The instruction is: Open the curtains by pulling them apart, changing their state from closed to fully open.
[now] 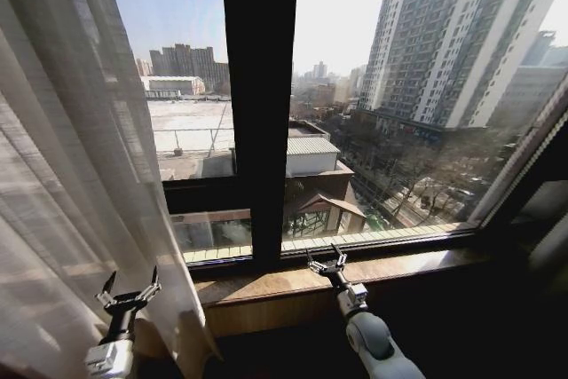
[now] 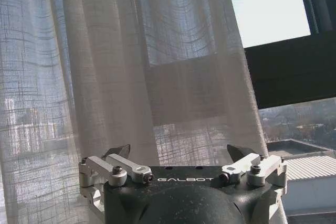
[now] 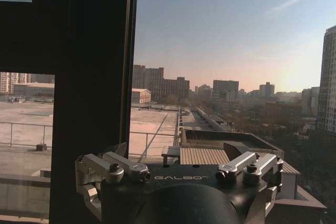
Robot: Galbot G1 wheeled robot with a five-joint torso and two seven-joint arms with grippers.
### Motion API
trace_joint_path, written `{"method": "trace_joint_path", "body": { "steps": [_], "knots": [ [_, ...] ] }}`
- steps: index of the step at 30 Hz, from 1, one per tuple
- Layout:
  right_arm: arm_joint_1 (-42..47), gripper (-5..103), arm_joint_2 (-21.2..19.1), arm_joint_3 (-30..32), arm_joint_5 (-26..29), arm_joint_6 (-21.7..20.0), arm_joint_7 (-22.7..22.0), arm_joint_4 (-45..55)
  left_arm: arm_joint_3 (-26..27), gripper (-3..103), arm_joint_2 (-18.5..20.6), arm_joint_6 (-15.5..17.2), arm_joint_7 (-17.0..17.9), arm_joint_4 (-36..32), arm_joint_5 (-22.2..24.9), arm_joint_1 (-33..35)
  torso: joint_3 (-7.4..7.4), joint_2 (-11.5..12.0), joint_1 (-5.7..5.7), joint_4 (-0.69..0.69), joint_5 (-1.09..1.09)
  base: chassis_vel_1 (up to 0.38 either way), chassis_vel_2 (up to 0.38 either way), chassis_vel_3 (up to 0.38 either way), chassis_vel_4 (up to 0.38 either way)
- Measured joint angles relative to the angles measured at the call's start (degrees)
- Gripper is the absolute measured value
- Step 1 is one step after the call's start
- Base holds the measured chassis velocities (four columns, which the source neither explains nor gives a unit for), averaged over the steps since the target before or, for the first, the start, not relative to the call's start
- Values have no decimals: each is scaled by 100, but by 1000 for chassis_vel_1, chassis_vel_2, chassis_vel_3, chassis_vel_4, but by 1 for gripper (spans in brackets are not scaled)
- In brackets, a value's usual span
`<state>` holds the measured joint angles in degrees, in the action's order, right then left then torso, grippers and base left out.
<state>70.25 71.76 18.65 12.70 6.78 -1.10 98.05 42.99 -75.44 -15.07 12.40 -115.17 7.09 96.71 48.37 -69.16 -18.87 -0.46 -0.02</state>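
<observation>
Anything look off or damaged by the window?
Nothing stands out. The sheer white pleated curtain hangs gathered at the left, the rest of the window glass bare. Left gripper is open beside its edge; right gripper is open over the wooden sill.

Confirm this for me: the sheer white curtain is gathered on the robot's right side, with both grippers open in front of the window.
Not quite. The head view shows the sheer white curtain gathered on the robot's left side, next to the left gripper. The rest holds: the left gripper and the right gripper are both open in front of the window.
</observation>
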Motion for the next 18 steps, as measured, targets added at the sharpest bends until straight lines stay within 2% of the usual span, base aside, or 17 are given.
{"method": "trace_joint_path", "body": {
  "steps": [2, 5, 9, 13, 16, 18],
  "knots": [
    [0, 100, 0, 0, 0, 0, 0, 0, -68, 100, -69, -8, 61, -39, -80, 29, 0, 0, 0, 0, 0, 0, 0, 0, 0],
    [0, 100, 0, 0, 0, 0, 0, 0, -166, 100, -202, -9, 332, -108, -267, 73, 0, 0, 0, 0, 0, 0, 0, 0, 0],
    [0, 100, 0, 0, 0, 0, 0, 0, 49, 100, -202, -9, 447, -79, -259, 29, 0, 0, 0, 0, 2, 0, 0, 0, 0],
    [0, 100, 0, 0, 0, 0, 0, 0, 200, 100, -16, -6, 413, 123, -69, -172, 0, 0, 0, 0, 1, 0, 0, 0, 0],
    [0, 100, 0, 1, 0, 0, 0, 0, 149, 100, 119, 5, 276, 279, 86, -389, 1, 0, 0, 1, 0, 0, 0, 0, 0],
    [0, 100, 0, 0, 0, 0, 0, 0, -12, 100, 261, 3, 40, 468, 265, -654, 1, 0, 0, 0, -1, 0, 0, 0, 0]
  ]
}}
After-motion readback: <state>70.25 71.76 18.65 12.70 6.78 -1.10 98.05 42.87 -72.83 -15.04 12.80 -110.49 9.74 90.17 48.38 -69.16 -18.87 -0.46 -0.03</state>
